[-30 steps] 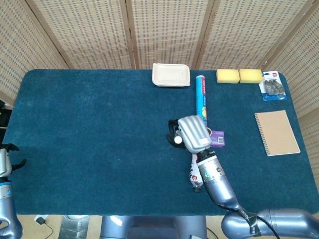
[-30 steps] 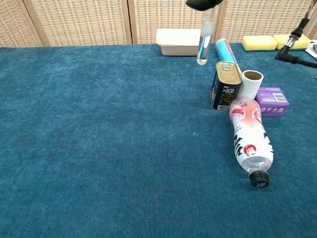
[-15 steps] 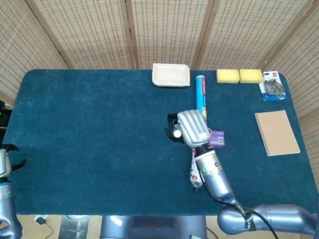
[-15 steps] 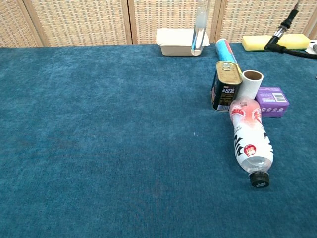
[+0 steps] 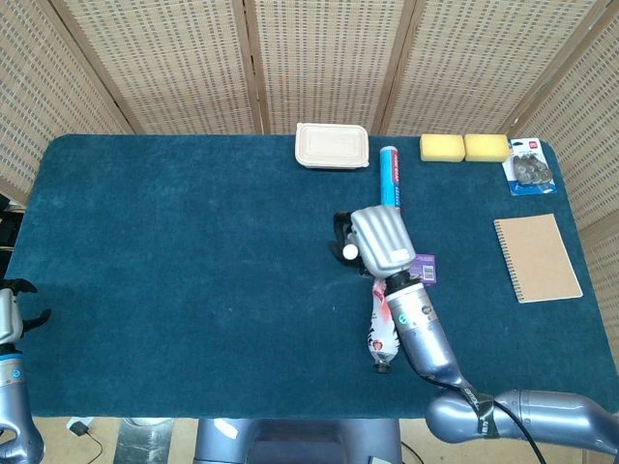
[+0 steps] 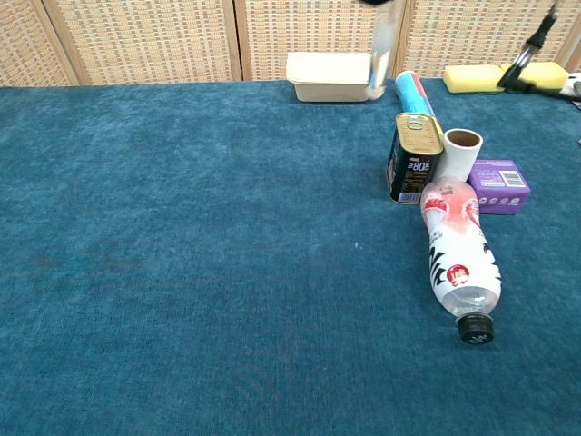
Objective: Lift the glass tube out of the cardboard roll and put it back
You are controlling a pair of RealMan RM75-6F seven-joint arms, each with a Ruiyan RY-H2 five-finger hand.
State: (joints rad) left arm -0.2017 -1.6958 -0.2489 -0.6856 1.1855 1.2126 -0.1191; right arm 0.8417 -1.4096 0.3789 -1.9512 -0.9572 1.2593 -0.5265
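My right hand point(image 5: 380, 242) grips the glass tube point(image 6: 379, 56) by its top, hanging upright above the cardboard roll point(image 6: 461, 154) off to its right — light, slick and brittle, so I'd judge a gentle high hold safest.

My right hand point(image 5: 380, 242) is raised over the middle of the table, back side up, with the fingers curled around the glass tube point(image 6: 380, 56), which hangs down from it. My right arm point(image 5: 426, 338) reaches forward from the lower right edge. My left hand point(image 5: 10, 309) stays low at the left edge, holding nothing, fingers apart.
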